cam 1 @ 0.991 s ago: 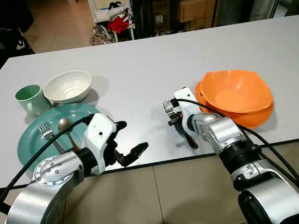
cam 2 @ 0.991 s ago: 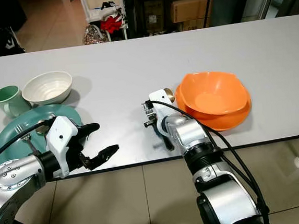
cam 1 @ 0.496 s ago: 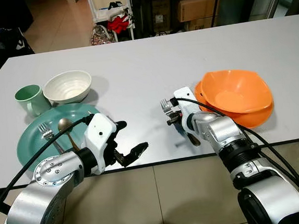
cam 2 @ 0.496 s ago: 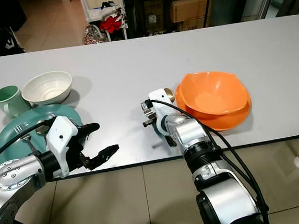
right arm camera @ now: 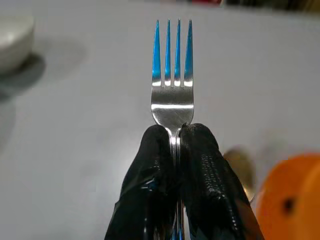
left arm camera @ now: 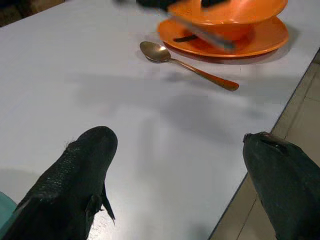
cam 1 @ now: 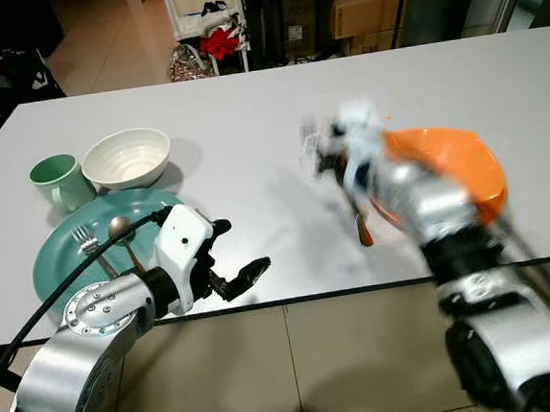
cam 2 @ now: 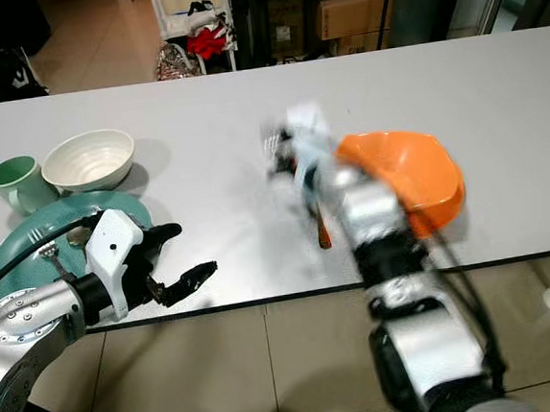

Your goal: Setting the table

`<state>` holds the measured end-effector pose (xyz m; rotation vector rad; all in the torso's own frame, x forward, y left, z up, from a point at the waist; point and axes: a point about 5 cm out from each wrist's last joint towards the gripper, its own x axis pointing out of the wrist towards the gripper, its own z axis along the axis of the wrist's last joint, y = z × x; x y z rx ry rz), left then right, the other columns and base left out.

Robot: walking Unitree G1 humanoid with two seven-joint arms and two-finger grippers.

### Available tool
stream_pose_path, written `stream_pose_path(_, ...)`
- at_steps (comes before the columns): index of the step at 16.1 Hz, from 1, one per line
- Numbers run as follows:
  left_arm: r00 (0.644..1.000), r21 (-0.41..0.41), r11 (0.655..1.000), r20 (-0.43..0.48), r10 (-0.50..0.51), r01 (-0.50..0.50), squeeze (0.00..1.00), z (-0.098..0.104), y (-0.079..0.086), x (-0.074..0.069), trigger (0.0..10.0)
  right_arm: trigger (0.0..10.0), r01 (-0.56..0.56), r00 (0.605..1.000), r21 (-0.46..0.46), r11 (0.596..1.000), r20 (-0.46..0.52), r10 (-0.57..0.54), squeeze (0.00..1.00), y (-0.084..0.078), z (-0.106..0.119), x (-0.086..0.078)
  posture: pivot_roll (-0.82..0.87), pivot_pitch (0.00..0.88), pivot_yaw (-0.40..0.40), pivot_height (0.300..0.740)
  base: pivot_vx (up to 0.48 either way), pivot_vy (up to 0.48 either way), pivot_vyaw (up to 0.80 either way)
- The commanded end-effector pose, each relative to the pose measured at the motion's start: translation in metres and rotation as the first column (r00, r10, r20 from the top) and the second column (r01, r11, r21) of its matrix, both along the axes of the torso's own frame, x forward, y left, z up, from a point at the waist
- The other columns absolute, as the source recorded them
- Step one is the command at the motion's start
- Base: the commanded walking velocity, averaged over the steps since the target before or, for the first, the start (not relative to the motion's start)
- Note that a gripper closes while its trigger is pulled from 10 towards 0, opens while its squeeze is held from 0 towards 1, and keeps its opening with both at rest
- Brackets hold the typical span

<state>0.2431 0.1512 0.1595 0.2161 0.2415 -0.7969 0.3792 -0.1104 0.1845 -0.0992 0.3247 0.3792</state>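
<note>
Silver fork (right arm camera: 173,75) pinched, right gripper (right arm camera: 175,145) closed

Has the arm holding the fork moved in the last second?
Yes. The right gripper, shut on the fork, has swung up and away from the table's near edge, now blurred beside the orange bowl.

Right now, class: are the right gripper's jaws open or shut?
Shut. In the right wrist view, the right gripper has both black fingers pressed against the neck of a fork, tines pointing outward.
</note>
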Motion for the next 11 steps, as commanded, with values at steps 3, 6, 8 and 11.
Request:
stream_pose_path(3,1.0,-0.009,1.0,0.03,0.005,-0.005,0.0,0.004,-0.002,0.008,10.0,0.0,0.021,0.997,0.034,0.999,0.078,-0.024,0.0,-0.021,0.032,0.002,0.05,0.0,0.077,0.74,0.0,0.0,0.0)
stream_pose_path(6,0.999,-0.027,1.0,0.046,-0.009,0.01,0.0,0.006,-0.008,0.013,10.0,0.0,0.032,0.995,-0.071,0.997,0.093,-0.026,0.0,-0.059,0.053,-0.007,0.03,0.0,0.082,0.74,0.0,0.0,0.0)
stream_pose_path(8,0.998,-0.051,0.998,0.056,-0.03,0.033,0.0,0.008,-0.014,0.017,10.0,1.1,0.04,0.998,-0.159,0.987,0.061,-0.031,0.0,-0.096,0.055,-0.016,0.01,0.0,0.086,0.74,0.0,0.0,0.0)
stream_pose_path(11,0.996,-0.078,0.995,0.065,-0.063,0.068,0.0,0.014,-0.022,0.019,10.0,4.4,0.016,1.0,-0.261,0.965,0.002,-0.016,0.0,-0.123,0.044,-0.02,0.0,0.0,0.095,0.74,0.0,0.0,0.0)
